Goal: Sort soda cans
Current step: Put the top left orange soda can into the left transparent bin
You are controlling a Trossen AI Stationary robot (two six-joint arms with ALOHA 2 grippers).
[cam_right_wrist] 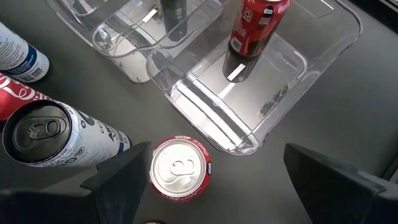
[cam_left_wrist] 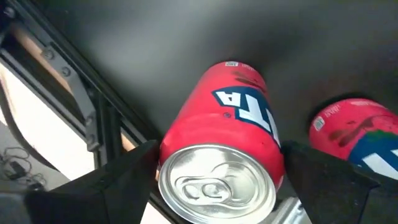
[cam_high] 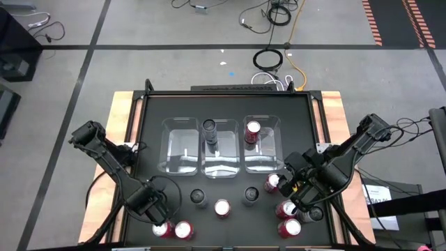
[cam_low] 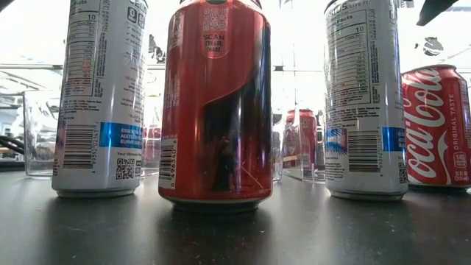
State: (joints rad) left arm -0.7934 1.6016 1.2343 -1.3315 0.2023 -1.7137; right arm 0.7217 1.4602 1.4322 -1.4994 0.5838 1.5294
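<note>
Soda cans stand upright on the black table (cam_high: 157, 111). Of three clear bins, the middle one (cam_high: 221, 166) holds a dark-topped can (cam_high: 209, 127) and the right one (cam_high: 270, 150) a red can (cam_high: 252, 130). My left gripper (cam_high: 157, 217) is open at the near left, pointing down. Its fingers straddle the top of a red can (cam_left_wrist: 224, 137), with a second red can (cam_left_wrist: 354, 134) beside it. My right gripper (cam_high: 291, 189) hangs open at the near right, above a red can (cam_right_wrist: 180, 169) and a silvery can (cam_right_wrist: 46, 135). My left gripper comes from above with one finger (cam_left_wrist: 134, 171) and the other (cam_left_wrist: 314, 171) close beside the red can's upper wall (cam_left_wrist: 186, 134). Whether they touch it I cannot tell. The can stands upright on the table.
The left bin (cam_high: 182, 148) holds nothing. Two dark-topped cans (cam_high: 198, 197) (cam_high: 251, 195) and a red one (cam_high: 222, 208) stand in a row near the front. More red cans (cam_high: 287, 217) and a dark-topped one (cam_high: 313, 213) crowd under the right arm.
</note>
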